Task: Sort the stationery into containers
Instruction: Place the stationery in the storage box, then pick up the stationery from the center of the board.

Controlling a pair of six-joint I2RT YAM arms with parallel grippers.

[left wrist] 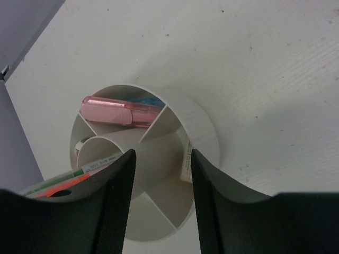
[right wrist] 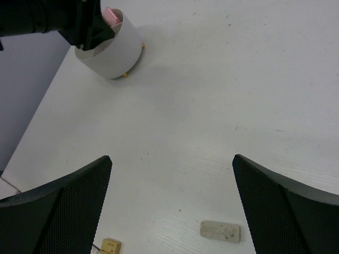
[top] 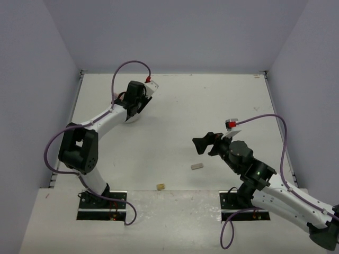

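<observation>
The round white tub (left wrist: 204, 132) stands at the back left (top: 131, 118), divided into compartments. In it lie a pink piece (left wrist: 114, 110) with a blue one (left wrist: 153, 99) behind it, pens with green and orange marks (left wrist: 58, 182), and a white labelled item (left wrist: 186, 159) leaning on the wall. My left gripper (left wrist: 161, 156) hangs open just above the tub (top: 137, 106), with nothing between its fingers. My right gripper (right wrist: 172, 159) stands wide open and empty above the table (top: 204, 144). A beige eraser (right wrist: 220, 231) (top: 197, 166) and a small tan eraser (right wrist: 110, 246) (top: 160, 186) lie on the table below it.
Grey walls close in the white table (top: 212, 100) at the back and both sides. The table's front edge, with both arm bases, runs just in front of the tan eraser. The left arm (right wrist: 47, 16) covers part of the tub in the right wrist view.
</observation>
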